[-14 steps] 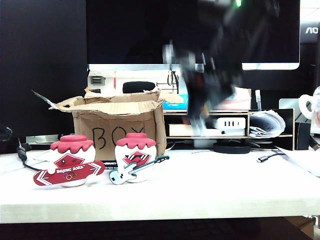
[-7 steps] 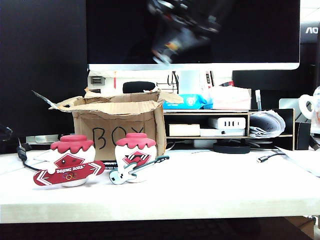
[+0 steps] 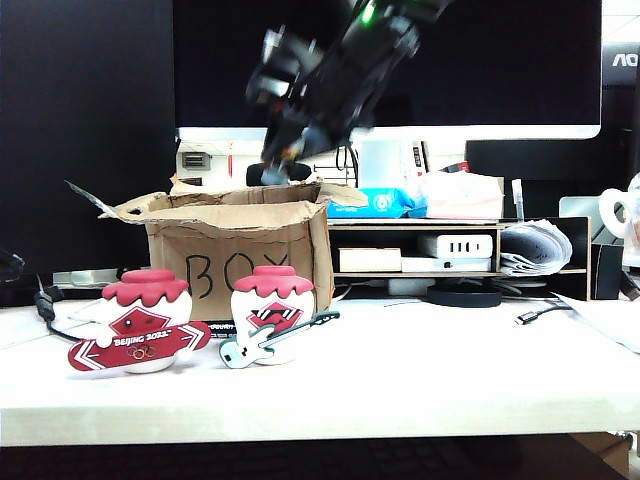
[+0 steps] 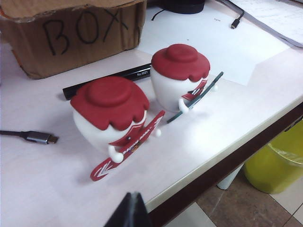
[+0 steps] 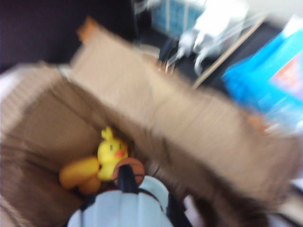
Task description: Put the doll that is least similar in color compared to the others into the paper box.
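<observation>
Doll (image 5: 120, 205), white-hooded with a small brown ball at its front, fills the lower middle of the right wrist view, at the fingers of the right claw (image 5: 124, 189); dark finger parts show against its hood and ball, and the claw is opening. Beneath and beyond it opens the paper box (image 5: 57, 123), its brown corrugated walls and ragged flaps blurred, and a yellow duck toy (image 5: 111, 151) lies on the box floor just beyond the doll's ball.

In the exterior view the right claw (image 3: 285, 150) hangs at upper centre, tilted down toward the left, directly above the open top of the paper box (image 3: 235, 255), which stands left of centre with "BOX" handwritten on its front. The doll itself cannot be made out there.

Before the box on the pale tabletop (image 3: 420, 370) stand the red-and-white snowboard doll (image 3: 142, 325) at lower left and, just right of it, the red-and-white guitar doll (image 3: 270, 318).

The left claw (image 4: 130, 213) shows only as a dark tip at the bottom edge of the left wrist view, near the tabletop's edge; it is shut. A black pen (image 4: 111, 80) lies behind the two red-capped dolls.
</observation>
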Controlling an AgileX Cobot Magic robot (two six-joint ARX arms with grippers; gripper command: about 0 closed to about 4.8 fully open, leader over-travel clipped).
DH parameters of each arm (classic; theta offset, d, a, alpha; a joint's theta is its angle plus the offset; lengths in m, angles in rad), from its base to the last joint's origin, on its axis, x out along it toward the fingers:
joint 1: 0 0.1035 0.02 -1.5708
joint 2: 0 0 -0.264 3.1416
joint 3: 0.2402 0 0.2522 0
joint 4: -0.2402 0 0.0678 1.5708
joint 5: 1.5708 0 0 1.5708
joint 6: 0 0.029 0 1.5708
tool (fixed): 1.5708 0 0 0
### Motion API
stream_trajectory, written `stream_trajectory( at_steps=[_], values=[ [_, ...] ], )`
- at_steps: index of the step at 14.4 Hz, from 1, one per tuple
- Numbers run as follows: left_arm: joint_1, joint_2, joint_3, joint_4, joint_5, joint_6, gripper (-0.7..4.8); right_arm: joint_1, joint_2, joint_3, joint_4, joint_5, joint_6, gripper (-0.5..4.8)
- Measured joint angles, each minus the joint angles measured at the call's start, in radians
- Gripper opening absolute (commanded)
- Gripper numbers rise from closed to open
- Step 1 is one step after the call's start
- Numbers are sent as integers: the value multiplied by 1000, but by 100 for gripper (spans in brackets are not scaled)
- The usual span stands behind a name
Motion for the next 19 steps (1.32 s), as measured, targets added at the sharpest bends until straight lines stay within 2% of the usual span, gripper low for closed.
stream_trajectory(
  at_steps=[1, 2, 3, 4, 5, 6, 9, 11, 13, 15, 17, 19],
  values=[
    [0, 0, 0, 0, 0, 0, -5, 3, 18, 12, -18, 0, 0, 391],
    [0, 0, 0, 0, 0, 0, -5, 6, 20, 13, -33, 0, 2, 432],
    [0, 0, 0, 0, 0, 0, -5, 12, 19, 15, -40, 0, 3, 430],
    [0, 0, 0, 0, 0, 0, -5, 13, 18, 16, -42, -4, 3, 358],
    [0, 0, 0, 0, 0, 0, -5, 13, 13, 16, -58, -5, 4, 164],
    [0, 0, 0, 0, 0, 0, -5, 13, 4, 16, -71, -8, 4, 1],
    [0, 0, 0, 0, 0, 0, -5, 12, -79, 16, -126, -8, 1, -3],
    [34, -11, 0, -1, 1, 0, -5, 12, -160, 18, -249, 45, -22, -3],
    [148, -54, 0, -4, 1, 0, -5, 12, -237, 4, -412, 169, -107, -3],
    [299, -130, 0, -3, 0, 0, -5, 12, -289, -63, -493, 240, -153, -3],
    [410, -184, 0, -3, 1, 0, -5, 12, -375, -207, -514, 250, -156, -3],
    [495, -196, 0, -1, 0, 0, -5, 13, -473, -348, -426, 250, -118, -3]
  ],
)
